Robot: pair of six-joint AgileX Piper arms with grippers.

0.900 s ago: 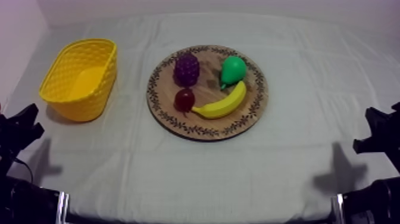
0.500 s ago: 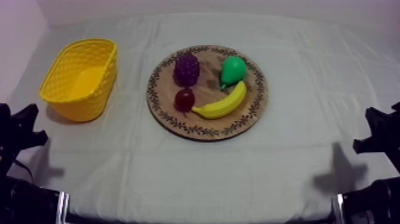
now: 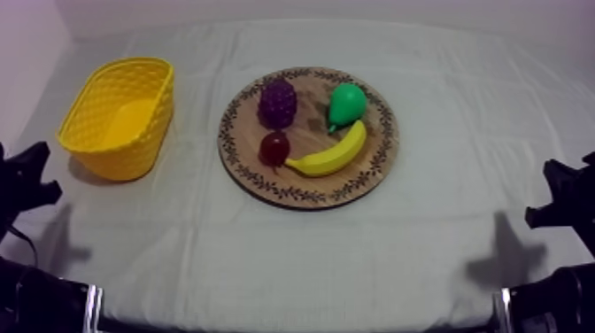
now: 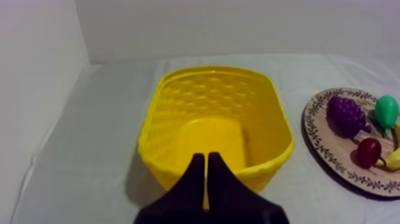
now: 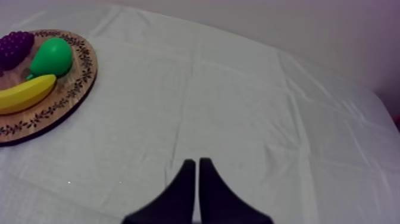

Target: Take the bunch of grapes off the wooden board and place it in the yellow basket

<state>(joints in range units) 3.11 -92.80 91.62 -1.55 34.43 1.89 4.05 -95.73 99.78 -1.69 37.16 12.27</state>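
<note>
Cloth (image 3: 301, 248) lies under everything: wooden board (image 3: 382, 151) at centre, yellow basket (image 3: 133, 155) to its left, apart. On the board sit banana (image 3: 332, 155), pear (image 3: 347, 103), bunch of grapes (image 3: 277, 101) on the basket's side, and small red fruit (image 3: 274, 148) beside it. Both left gripper (image 4: 206, 157) and right gripper (image 5: 197, 162) have fingers pressed together, gripping nothing.

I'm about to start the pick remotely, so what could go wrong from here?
1. The bunch of grapes sits close to the small red fruit and pear; a wide grasp could knock them.
2. The yellow basket stands roughly between the left gripper and the wooden board; a low reach might clip its rim.
</note>
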